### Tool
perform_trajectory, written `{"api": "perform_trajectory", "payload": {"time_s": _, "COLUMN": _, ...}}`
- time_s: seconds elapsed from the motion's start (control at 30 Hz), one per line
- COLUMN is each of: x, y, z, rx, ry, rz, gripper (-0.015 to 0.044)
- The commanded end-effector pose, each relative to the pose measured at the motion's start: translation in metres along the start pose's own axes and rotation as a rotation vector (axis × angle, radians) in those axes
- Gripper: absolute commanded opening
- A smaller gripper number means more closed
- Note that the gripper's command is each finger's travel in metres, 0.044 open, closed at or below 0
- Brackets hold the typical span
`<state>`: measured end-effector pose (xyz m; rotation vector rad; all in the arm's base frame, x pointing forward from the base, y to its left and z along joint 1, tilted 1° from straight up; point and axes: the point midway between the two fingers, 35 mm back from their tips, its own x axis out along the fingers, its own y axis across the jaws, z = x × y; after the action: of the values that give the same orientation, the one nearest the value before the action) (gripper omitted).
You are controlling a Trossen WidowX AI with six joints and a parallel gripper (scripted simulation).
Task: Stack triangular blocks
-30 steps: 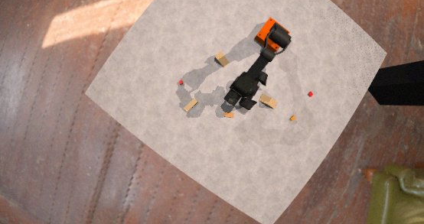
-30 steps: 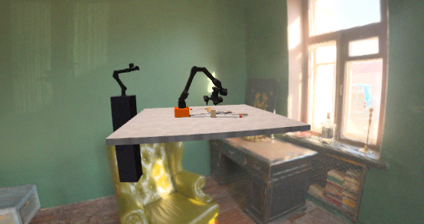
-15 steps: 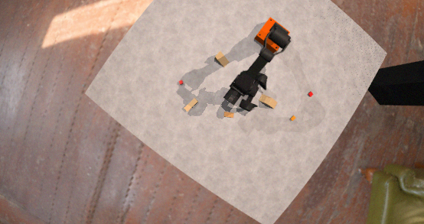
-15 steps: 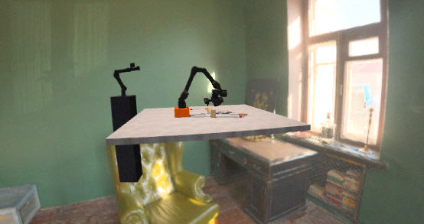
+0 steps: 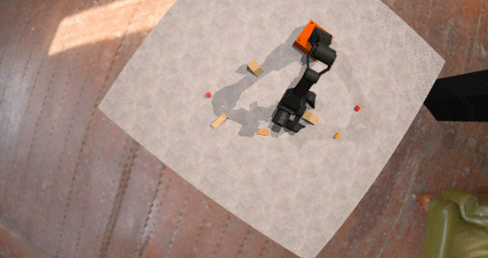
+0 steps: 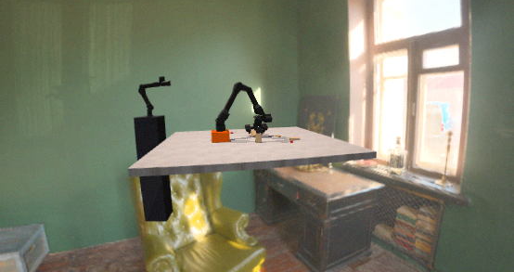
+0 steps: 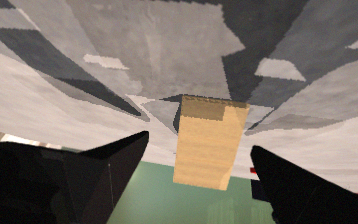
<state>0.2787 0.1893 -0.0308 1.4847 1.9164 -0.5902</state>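
Here, from the top, my gripper (image 5: 288, 123) hangs just beside a tan triangular block (image 5: 311, 117), well away from the orange base (image 5: 306, 34); another block (image 5: 255, 67) lies nearer that base. From the side, my arm arches from the base (image 6: 221, 136). At the wrist, the block (image 7: 209, 142) sits between my wide-open, empty fingers

A tan block (image 7: 209, 144) lies between the end effector's (image 7: 200, 165) fingers (spread wide).

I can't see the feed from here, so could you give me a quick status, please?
Gripper open, empty. Wooden block on the table, between the fingers, not gripped. Blocks not stacked.
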Motion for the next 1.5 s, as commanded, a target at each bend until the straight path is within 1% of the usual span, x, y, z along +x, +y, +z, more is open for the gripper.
{"api": "perform_trajectory", "payload": {"time_s": 0.0, "x": 0.003, "y": -0.002, "z": 0.0, "rx": 0.007, "ry": 0.005, "rz": -0.004, "gripper": 0.044}}
{"api": "perform_trajectory", "payload": {"time_s": 0.17, "x": 0.003, "y": -0.002, "z": 0.0, "rx": 0.007, "ry": 0.005, "rz": -0.004, "gripper": 0.044}}
{"api": "perform_trajectory", "payload": {"time_s": 0.53, "x": 0.002, "y": -0.001, "z": 0.0, "rx": 0.002, "ry": 0.0, "rz": -0.002, "gripper": 0.0151}}
{"api": "perform_trajectory", "payload": {"time_s": 0.7, "x": 0.002, "y": -0.001, "z": 0.0, "rx": 0.002, "ry": 0.0, "rz": -0.002, "gripper": 0.0118}}
{"api": "perform_trajectory", "payload": {"time_s": 0.83, "x": 0.002, "y": -0.001, "z": -0.001, "rx": 0.002, "ry": 0.0, "rz": -0.002, "gripper": 0.0013}}
{"api": "perform_trajectory", "payload": {"time_s": 0.87, "x": 0.0, "y": -0.001, "z": -0.002, "rx": 0.002, "ry": 0.0, "rz": -0.002, "gripper": 0.0}}
{"api": "perform_trajectory", "payload": {"time_s": 1.47, "x": -0.06, "y": 0.002, "z": -0.062, "rx": 0.003, "ry": 0.001, "rz": -0.003, "gripper": 0.0}}
